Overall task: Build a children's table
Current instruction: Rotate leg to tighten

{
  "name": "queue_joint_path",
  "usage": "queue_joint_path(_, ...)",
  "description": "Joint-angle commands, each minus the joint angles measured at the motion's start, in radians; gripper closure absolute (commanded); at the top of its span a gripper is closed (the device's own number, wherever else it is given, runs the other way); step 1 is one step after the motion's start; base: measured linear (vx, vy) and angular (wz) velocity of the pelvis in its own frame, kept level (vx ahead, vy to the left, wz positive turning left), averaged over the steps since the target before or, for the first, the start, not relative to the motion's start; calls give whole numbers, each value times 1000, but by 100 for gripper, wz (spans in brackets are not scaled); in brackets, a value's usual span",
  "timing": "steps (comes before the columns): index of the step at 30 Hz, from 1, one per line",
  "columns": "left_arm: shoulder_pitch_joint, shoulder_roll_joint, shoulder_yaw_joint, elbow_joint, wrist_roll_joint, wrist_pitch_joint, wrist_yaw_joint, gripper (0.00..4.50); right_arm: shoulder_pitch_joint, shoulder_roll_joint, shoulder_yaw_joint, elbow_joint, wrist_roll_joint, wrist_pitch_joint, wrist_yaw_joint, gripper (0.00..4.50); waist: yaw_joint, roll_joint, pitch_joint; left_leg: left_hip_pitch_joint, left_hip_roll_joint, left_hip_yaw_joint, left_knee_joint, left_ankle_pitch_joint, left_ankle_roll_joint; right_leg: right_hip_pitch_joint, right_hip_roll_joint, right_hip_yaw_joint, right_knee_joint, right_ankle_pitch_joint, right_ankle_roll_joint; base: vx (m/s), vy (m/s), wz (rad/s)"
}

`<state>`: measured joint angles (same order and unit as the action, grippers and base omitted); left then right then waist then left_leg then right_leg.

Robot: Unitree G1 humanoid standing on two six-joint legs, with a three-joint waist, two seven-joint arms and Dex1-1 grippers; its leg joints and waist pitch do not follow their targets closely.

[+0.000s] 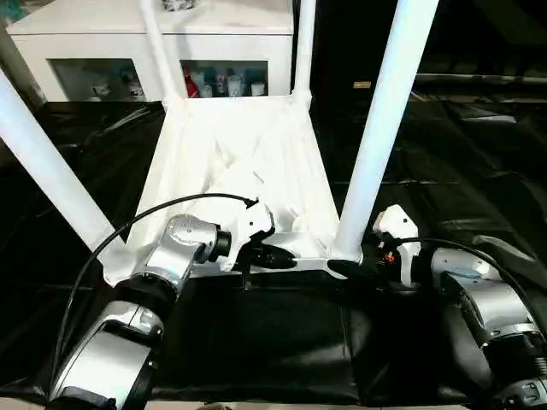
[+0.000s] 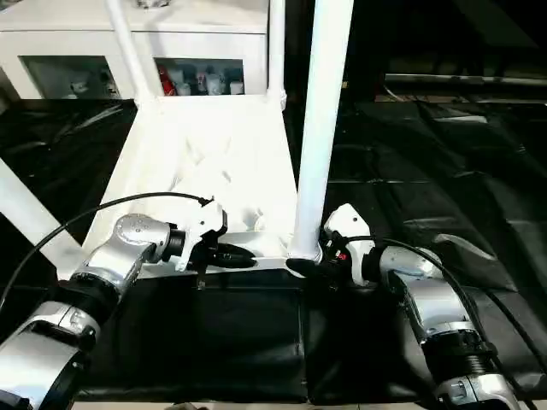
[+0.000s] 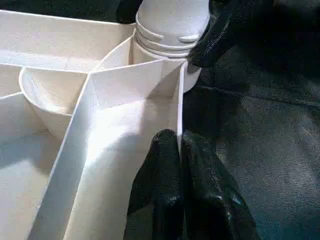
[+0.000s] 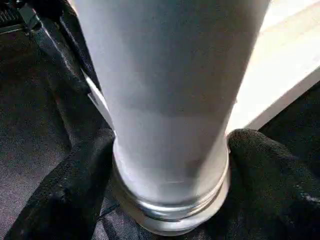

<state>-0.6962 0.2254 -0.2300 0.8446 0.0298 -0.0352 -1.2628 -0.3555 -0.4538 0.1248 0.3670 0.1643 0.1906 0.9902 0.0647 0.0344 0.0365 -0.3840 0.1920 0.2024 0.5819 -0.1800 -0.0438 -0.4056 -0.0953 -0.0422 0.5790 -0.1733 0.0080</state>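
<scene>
The children's table lies upside down: its white tabletop (image 1: pixel 239 145) rests on the black cover with four white legs standing up from the corner sockets. My left gripper (image 3: pixel 179 142) is shut on the thin rim wall of the tabletop's near edge (image 1: pixel 282 256), one finger on each side of it. My right gripper (image 4: pixel 170 145) is at the foot of the near right leg (image 1: pixel 380 137). Its black fingers (image 4: pixel 65 190) stand wide on either side of the leg's collar, close against it, just above the socket (image 3: pixel 170 35).
The near left leg (image 1: pixel 43 162) slants up past my left forearm, and two far legs (image 1: pixel 158 51) rise at the back corners. A white cabinet (image 1: pixel 102 38) with glass doors stands behind. The black-covered work table (image 1: pixel 256 342) stretches around the tabletop.
</scene>
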Motion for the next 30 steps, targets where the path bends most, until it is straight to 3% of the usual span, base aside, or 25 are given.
queue_joint_path(1,22,-26,-9,-10,-34,7,-42,450,-14,12,11,3,12,-9,18,104,3,-18,-59,20,40,-12,-62,-175,88,49,-45,24,-50,-134,-268,0,0,0)
queue_joint_path(8,25,-18,-12,-19,-34,21,-57,450,-11,18,1,6,16,-7,17,157,2,-15,-60,19,39,-12,-59,-166,95,50,-44,23,-47,-107,-277,0,0,0)
queue_joint_path(16,32,-32,-14,-11,-18,15,-8,450,13,59,-42,28,35,12,-69,175,-2,-11,-61,19,38,-13,-60,-170,92,51,-44,22,-47,-102,-281,0,0,0)
queue_joint_path(18,13,-62,-12,31,16,12,113,450,13,103,-66,65,20,8,-172,175,-8,-11,-57,21,38,-13,-63,-207,77,46,-44,22,-55,-153,-274,0,0,0)
queue_joint_path(20,-12,-117,-5,79,49,16,280,450,12,174,-95,100,-10,8,-341,176,-14,-14,-51,27,34,-17,-70,-282,32,43,-46,22,-70,-288,-240,0,0,0)
queue_joint_path(22,-12,-117,-5,79,49,16,280,450,12,174,-95,100,-10,8,-341,176,-17,-13,-48,30,34,-20,-74,-307,18,40,-47,23,-76,-344,-218,0,0,0)
queue_joint_path(23,-26,-148,0,99,61,22,360,450,11,210,-111,109,-18,21,-421,176,-21,-14,-46,32,32,-21,-77,-340,8,38,-45,25,-84,-396,-189,0,0,0)
queue_joint_path(25,-37,-187,2,111,65,35,420,450,1,254,-125,120,-29,45,-512,176,-26,-9,-41,40,31,-22,-80,-389,-5,28,-42,24,-92,-448,-173,0,0,0)
queue_joint_path(27,-44,-228,-3,118,68,43,455,450,-13,296,-124,129,-43,62,-576,176,-32,-11,-40,45,27,-28,-81,-427,-20,27,-44,20,-100,-520,-147,0,0,0)
queue_joint_path(30,-51,-291,-34,130,87,25,466,450,-41,342,-75,148,-102,25,-628,176,-40,-9,-40,43,26,-33,-82,-449,-22,25,-44,19,-108,-547,-122,0,0,0)
